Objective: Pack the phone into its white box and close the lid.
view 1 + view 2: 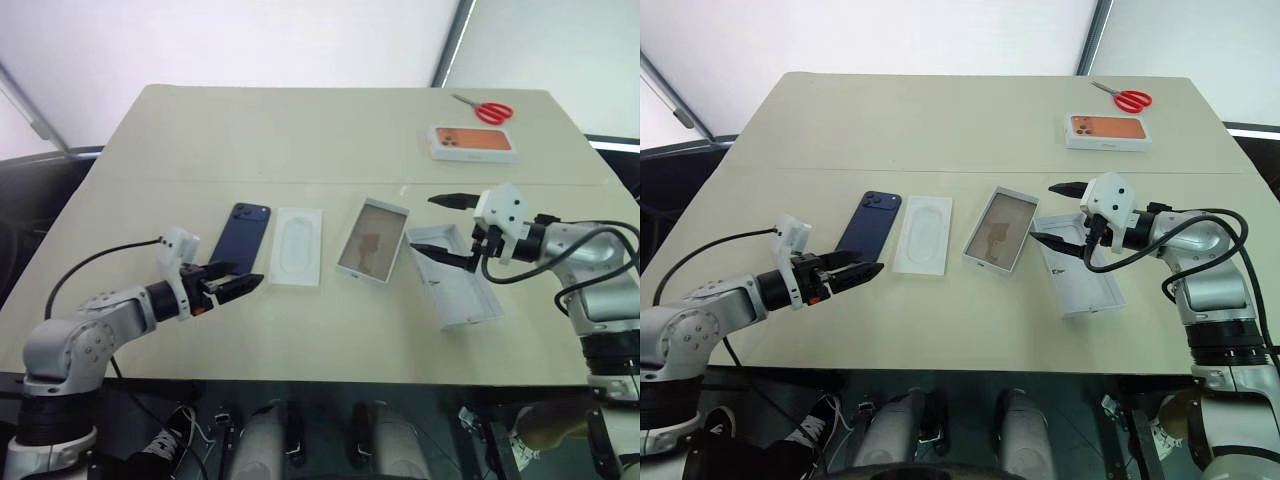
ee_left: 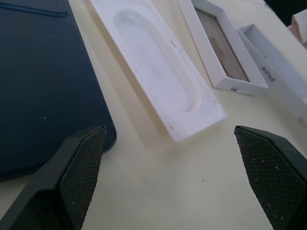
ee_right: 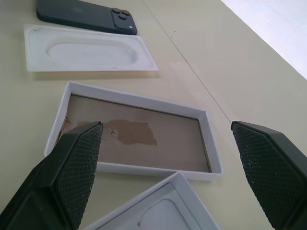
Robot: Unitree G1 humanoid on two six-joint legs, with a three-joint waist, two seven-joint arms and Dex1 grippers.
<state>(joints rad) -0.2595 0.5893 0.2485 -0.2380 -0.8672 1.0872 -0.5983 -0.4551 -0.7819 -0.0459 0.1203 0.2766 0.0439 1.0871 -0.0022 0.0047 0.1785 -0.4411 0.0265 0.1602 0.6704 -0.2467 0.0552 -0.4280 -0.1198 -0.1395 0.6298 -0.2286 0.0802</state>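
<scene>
Flat on the counter (image 1: 300, 130) left of the white box (image 1: 373, 241), slim, rigid, slick-looking phone (image 1: 240, 239), best pinched across its long edges, near spread left claw (image 1: 236, 285); right claw (image 1: 440, 226) also spread

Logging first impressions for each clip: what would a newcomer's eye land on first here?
Four flat things lie in a row across the table's middle: the dark blue phone, a white insert, the white box with its tan floor, and the lid lying inner face up. An open gripper flanks each end, the left gripper near the phone, the right gripper above the lid. Red scissors and an orange-printed box sit far right.
</scene>
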